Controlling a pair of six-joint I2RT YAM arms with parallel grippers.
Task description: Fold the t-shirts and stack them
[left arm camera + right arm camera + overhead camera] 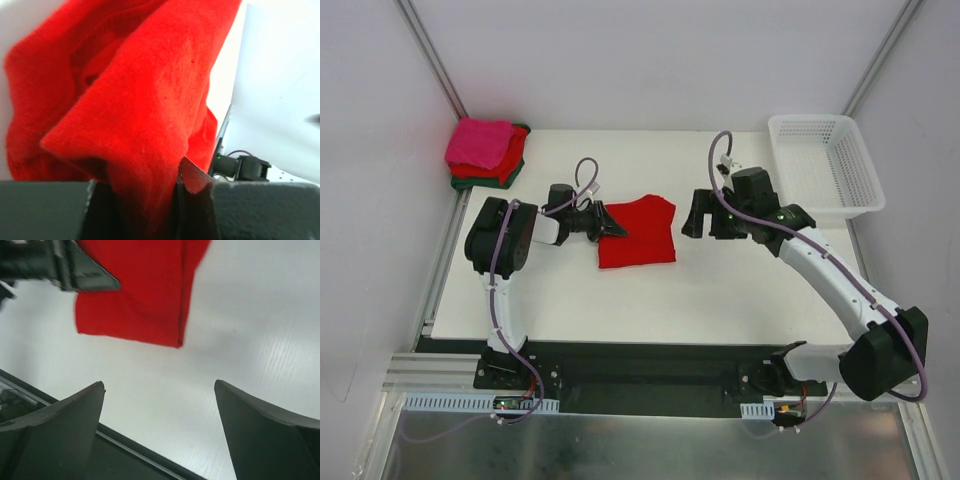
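Note:
A bright red t-shirt (638, 233) lies folded into a rough square at the middle of the white table (650, 310). My left gripper (612, 226) is shut on the shirt's left edge; in the left wrist view red cloth (145, 115) fills the frame and runs down between the fingers. My right gripper (698, 214) is open and empty, just right of the shirt and apart from it. The right wrist view shows the shirt (137, 290) beyond its spread fingers. A stack of folded shirts, hot pink (480, 143) over red and dark green, sits at the far left corner.
A white plastic lattice basket (825, 165) stands at the table's far right corner. White walls enclose the table on three sides. The black base rail (640, 375) runs along the near edge.

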